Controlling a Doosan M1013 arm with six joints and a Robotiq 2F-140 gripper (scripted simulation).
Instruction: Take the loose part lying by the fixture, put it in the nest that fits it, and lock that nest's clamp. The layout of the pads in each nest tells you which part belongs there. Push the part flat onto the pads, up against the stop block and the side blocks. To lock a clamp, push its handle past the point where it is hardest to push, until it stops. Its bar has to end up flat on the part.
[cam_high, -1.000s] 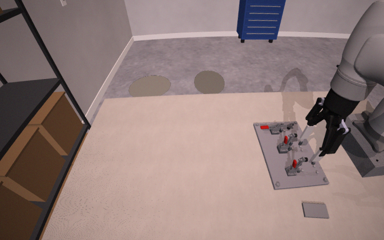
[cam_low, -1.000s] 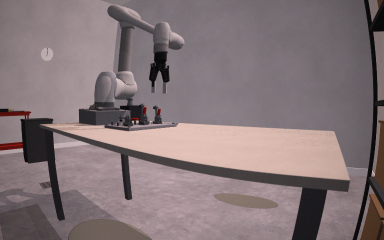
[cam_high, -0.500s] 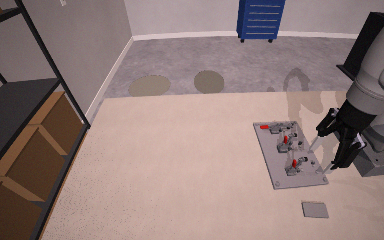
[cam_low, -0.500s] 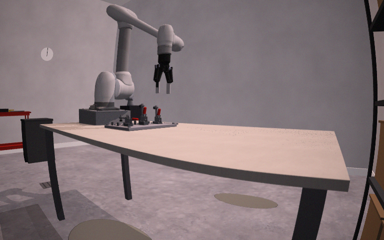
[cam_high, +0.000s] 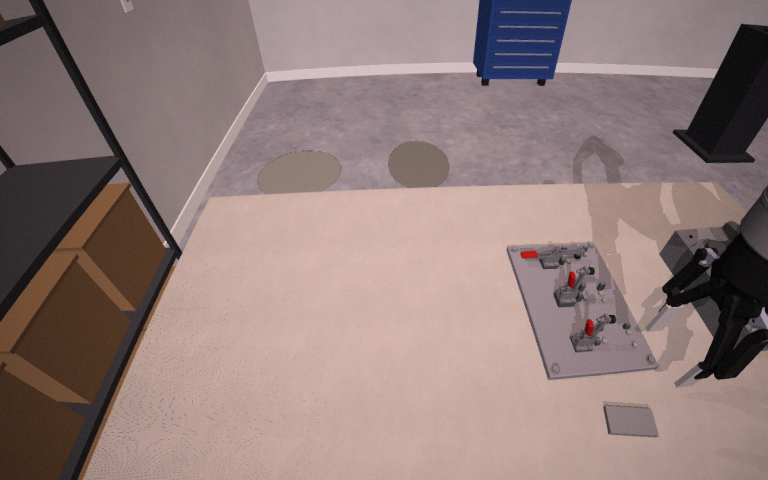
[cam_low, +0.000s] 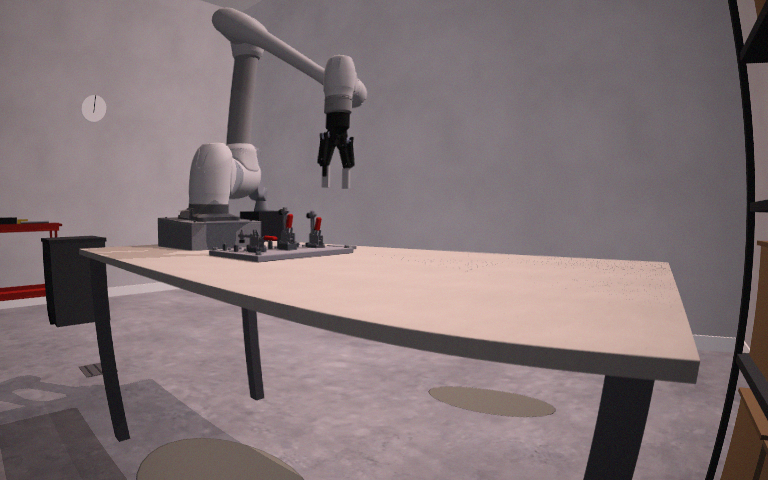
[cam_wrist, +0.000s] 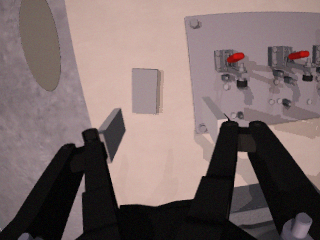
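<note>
We are finding the loose part (cam_high: 630, 420), a flat grey plate, lying on the table (cam_high: 339, 339) just beside the fixture (cam_high: 538, 316) (apart from it, at its near end). We are observing two clamp handles (cam_high: 572, 279) standing upright. The gripper (cam_low: 336, 182) is hanging high above, partly open, holding nothing.

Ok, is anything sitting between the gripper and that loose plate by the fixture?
Nothing visible. The open gripper hangs high above the table; the loose plate lies flat on its own, apart from the fixture, with bare table around it.
</note>
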